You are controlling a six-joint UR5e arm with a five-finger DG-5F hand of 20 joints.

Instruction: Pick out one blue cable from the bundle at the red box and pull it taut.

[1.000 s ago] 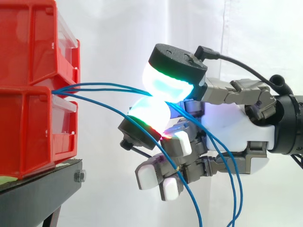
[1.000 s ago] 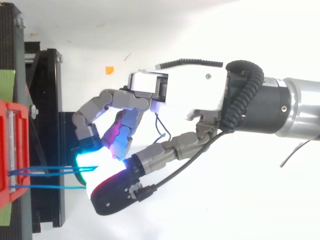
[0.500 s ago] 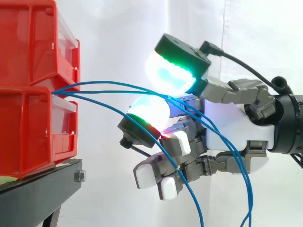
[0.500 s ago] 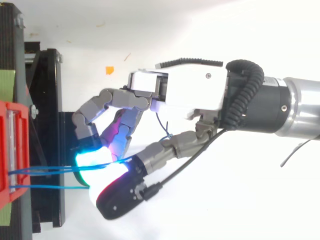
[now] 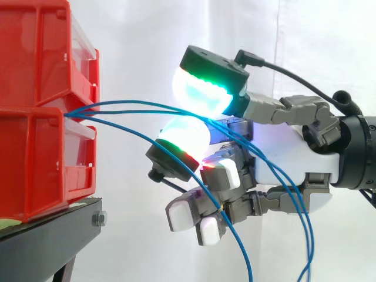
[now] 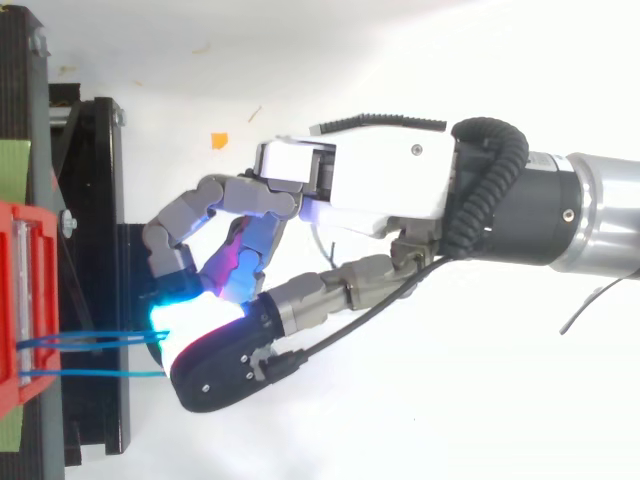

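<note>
Two blue cables, led from the red box at 9 o'clock of the hand, appear nipped between its narrowly closed pads, though contact is poorly seen. Were both pulled, no single cable would be tautened; either could be let slip.

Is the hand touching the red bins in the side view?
No, in the side view a strip of white curtain separates the hand from the red bins, bridged only by the blue cables.
</note>
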